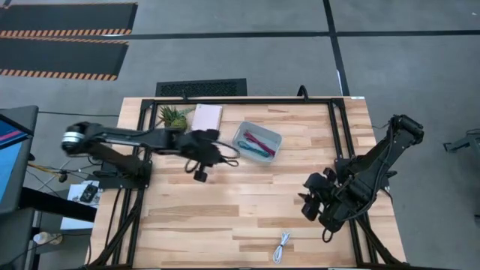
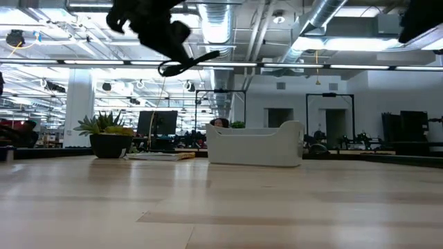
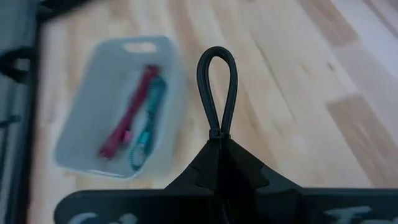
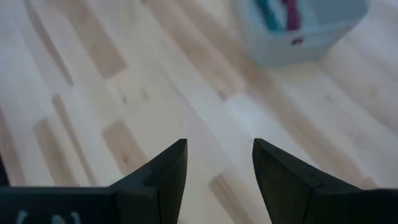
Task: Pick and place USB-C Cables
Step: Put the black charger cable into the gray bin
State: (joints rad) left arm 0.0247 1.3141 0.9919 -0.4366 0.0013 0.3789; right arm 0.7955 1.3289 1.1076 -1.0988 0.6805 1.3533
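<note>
My left gripper (image 1: 216, 152) hangs above the table just left of the clear tray (image 1: 274, 137) and is shut on the black cable (image 3: 217, 87), a narrow loop sticking out past its fingertips. In the low view that loop (image 2: 183, 63) shows high above the wood. The maroon-pink cable (image 3: 127, 118) and the teal cable (image 3: 147, 127) lie side by side on the tray's floor. The white cable (image 1: 282, 246) lies on the table by its near edge. My right gripper (image 4: 217, 155) is open over bare wood at the table's right side (image 1: 309, 201). My left gripper pinches the black cable bundle at its tied end (image 3: 217, 133) between its two shut fingers. The folded loop (image 3: 217, 59) sticks straight out beyond the fingertips. The cable is lifted clear of the table.
A small green plant (image 1: 174, 115) and a pale pink notebook (image 1: 207, 116) sit at the far edge, left of the tray. Black frame rails (image 1: 335, 131) run along the table's sides. Bare wood lies between the two arms.
</note>
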